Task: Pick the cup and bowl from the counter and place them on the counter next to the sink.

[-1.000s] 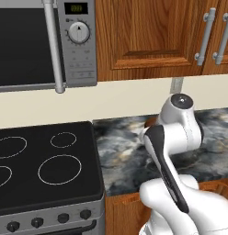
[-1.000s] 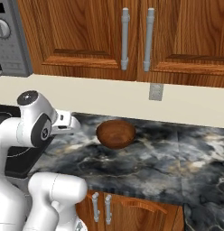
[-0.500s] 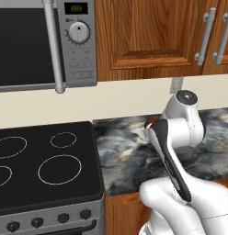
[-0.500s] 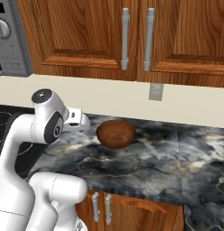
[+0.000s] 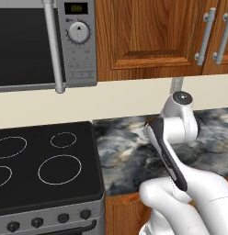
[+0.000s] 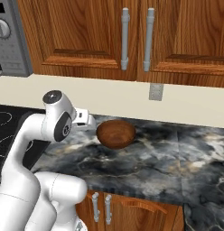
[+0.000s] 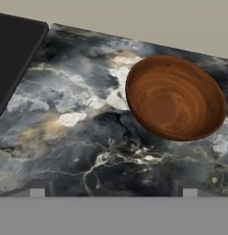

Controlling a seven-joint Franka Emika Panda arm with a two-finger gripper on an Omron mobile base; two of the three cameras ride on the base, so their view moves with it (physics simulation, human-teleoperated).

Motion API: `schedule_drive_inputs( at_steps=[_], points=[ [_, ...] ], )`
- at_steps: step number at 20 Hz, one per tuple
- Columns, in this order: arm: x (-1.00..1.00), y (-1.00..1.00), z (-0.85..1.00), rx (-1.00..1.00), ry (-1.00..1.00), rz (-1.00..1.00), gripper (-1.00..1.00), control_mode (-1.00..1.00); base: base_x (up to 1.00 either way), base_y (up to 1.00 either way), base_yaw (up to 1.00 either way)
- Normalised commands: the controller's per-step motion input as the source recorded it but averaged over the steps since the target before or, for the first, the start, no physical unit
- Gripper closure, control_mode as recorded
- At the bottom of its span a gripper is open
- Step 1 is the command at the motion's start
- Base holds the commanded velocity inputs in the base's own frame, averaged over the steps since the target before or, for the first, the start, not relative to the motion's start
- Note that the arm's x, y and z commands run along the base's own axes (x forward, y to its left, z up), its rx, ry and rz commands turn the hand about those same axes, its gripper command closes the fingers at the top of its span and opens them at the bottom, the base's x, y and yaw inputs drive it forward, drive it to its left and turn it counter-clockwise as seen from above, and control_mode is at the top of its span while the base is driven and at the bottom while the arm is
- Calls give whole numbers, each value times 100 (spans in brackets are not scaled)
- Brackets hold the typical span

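Over at the left of the left base view sits the black stovetop (image 5: 42, 170), with the microwave (image 5: 44, 43) hanging above it in the upper left, and just right of the stovetop runs the marbled counter (image 5: 122, 156). The white arm (image 5: 180, 133) rises out of the lower right of that frame, its elbow up against the pale backsplash. Switch to the right base view: the arm climbs from the lower left, and the hand pokes out toward frame centre, stopping just short of the bowl (image 6: 115, 134), apart from it. The bowl sits upright on the counter (image 6: 154, 167), near the back wall, below the wooden cabinets (image 6: 132, 36) and left of the wall outlet (image 6: 155, 91). In the hand view, the stovetop corner fills the upper left, marbled stone spreads across the middle, and the bowl (image 7: 175, 97) sits in the upper right, its hollow plainly open to the camera. The gripper (image 7: 113, 193) has its jaws spread wide at the bottom edge, grasping nothing.
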Motion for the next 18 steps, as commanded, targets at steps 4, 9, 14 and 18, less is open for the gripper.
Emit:
schedule_drive_inputs(
  at_steps=[4,9,14,18],
  points=[
    [31,-15,-25,0,0,0,-100,-100,0,0,0],
    [20,-17,-2,0,0,0,-100,-100,0,0,0],
    [27,-19,0,0,0,0,-100,-100,0,0,0],
    [23,-10,-4,0,0,0,-100,-100,0,0,0]
  ],
)
